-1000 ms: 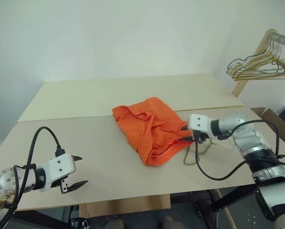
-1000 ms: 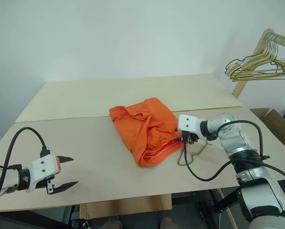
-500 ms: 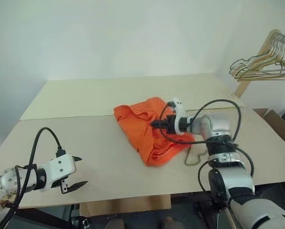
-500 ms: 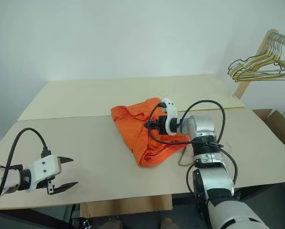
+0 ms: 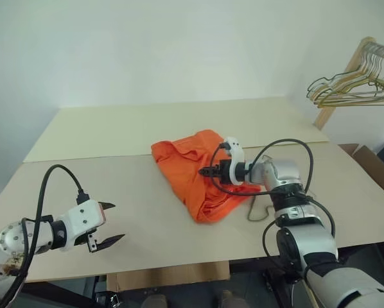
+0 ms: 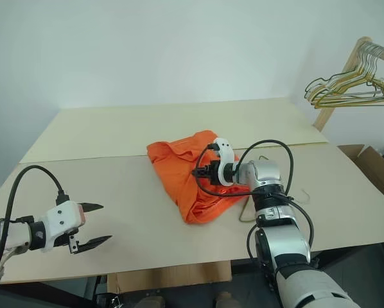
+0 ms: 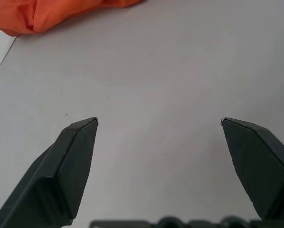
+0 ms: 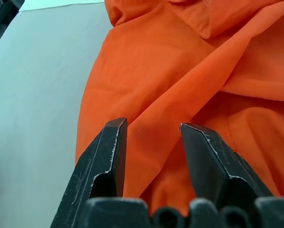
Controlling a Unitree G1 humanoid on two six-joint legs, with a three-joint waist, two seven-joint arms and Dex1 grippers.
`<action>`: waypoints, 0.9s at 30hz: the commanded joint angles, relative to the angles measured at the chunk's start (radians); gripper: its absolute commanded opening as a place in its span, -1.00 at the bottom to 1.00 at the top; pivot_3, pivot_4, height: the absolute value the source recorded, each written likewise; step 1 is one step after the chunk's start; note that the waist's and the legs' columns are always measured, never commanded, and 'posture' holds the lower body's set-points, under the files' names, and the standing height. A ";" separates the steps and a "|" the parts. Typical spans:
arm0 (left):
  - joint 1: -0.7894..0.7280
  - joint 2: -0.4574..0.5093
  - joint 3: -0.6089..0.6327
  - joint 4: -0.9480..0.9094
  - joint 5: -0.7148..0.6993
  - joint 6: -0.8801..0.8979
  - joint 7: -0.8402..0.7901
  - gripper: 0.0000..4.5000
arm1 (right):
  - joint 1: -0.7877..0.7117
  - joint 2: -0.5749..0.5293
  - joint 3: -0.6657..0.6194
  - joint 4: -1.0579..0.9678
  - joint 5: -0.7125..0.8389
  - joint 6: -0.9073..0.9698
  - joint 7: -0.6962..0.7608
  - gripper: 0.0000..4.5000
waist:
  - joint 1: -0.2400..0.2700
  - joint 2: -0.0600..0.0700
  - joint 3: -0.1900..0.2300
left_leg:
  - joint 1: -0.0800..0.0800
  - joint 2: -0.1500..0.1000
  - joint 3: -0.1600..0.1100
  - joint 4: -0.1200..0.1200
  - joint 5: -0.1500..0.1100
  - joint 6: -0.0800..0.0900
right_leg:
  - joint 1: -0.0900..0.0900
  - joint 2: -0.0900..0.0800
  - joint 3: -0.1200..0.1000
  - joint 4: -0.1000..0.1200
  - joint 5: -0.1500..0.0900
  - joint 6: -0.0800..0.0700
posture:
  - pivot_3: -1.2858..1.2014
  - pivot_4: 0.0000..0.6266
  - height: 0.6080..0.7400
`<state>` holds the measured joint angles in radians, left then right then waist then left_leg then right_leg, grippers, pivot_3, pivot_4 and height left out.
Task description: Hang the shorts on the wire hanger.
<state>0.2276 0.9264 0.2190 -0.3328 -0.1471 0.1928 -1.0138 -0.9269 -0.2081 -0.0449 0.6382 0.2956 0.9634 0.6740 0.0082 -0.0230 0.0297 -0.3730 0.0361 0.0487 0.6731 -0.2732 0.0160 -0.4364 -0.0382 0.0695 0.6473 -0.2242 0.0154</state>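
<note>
The orange shorts (image 5: 195,170) lie crumpled in the middle of the table (image 5: 134,128). My right gripper (image 5: 203,171) reaches in from the right and hovers low over the middle of the shorts, its fingers partly apart. In the right wrist view the right gripper (image 8: 152,124) has a fold of the shorts (image 8: 146,71) below the gap, and nothing is clamped. The wire hanger (image 5: 250,217) lies flat by the shorts' right edge, partly under my right arm. My left gripper (image 5: 108,223) is open above bare table at the front left, also seen as the left gripper (image 7: 159,120) with the shorts (image 7: 37,14) far beyond it.
A bunch of gold and dark wire hangers (image 5: 352,86) hangs on a wooden rack (image 5: 336,96) at the far right. A cardboard box (image 5: 375,163) stands beside the table's right edge. A black cable loops over my right arm.
My right arm swung left from the shorts' right edge to over their middle, and its wrist rolled. The hanger stayed on the table. The left arm moved slightly.
</note>
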 commanded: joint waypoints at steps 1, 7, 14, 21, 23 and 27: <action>-0.031 0.017 -0.018 0.001 0.014 -0.011 0.001 1.00 | -0.073 0.033 0.004 0.069 -0.009 -0.086 -0.005 0.00 | -0.010 0.000 0.000 | 0.000 0.000 0.000 0.000 0.000 0.000 | 0.000 0.000 0.000 0.000 0.000 0.000 | 0.12 -1.00 1.00; -0.042 0.013 -0.023 -0.009 0.007 0.003 0.006 1.00 | -0.136 0.064 0.002 0.236 -0.044 -0.201 -0.015 -0.08 | -0.023 0.000 0.000 | 0.000 0.000 -0.001 0.000 0.000 0.000 | 0.000 0.000 0.000 0.000 0.000 0.000 | 0.13 -1.00 1.00; -0.002 0.011 -0.013 -0.029 0.011 0.005 0.016 1.00 | -0.155 0.064 0.038 0.303 -0.076 -0.230 0.034 -0.99 | -0.023 0.000 0.000 | 0.000 0.000 -0.001 0.000 0.000 0.000 | 0.000 0.000 0.000 0.000 0.000 0.000 | 0.14 -1.00 1.00; 0.007 0.011 -0.012 -0.038 0.012 0.010 0.029 1.00 | -0.160 0.079 0.067 0.281 -0.118 -0.317 0.029 -0.99 | -0.022 0.000 0.000 | 0.000 0.000 -0.001 0.000 0.000 -0.001 | 0.000 0.000 0.000 0.000 0.000 0.000 | 0.14 -1.00 1.00; 0.009 0.011 -0.010 -0.038 0.013 0.009 0.033 1.00 | -0.119 0.083 0.116 0.162 -0.152 -0.412 0.044 -0.99 | -0.022 0.000 0.000 | 0.000 0.000 -0.001 0.000 0.000 -0.001 | 0.000 0.000 0.000 0.000 0.000 0.000 | 0.14 -1.00 1.00; 0.017 0.012 -0.001 -0.035 0.007 0.010 0.034 1.00 | 0.004 0.055 0.313 -0.177 -0.274 -0.642 0.112 -0.99 | -0.022 0.000 0.000 | -0.001 0.000 -0.002 -0.001 0.000 -0.001 | -0.001 0.000 0.000 0.000 0.000 0.000 | 0.13 -1.00 1.00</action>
<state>0.2473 0.9292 0.1902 -0.3460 -0.1373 0.2004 -0.9894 -0.9284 -0.1457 0.2000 0.6023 0.0644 0.4346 0.7498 -0.0138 -0.0228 0.0298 -0.3742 0.0359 0.0463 0.6714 -0.2730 0.0153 -0.4378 -0.0384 0.0692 0.6470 -0.2245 0.0158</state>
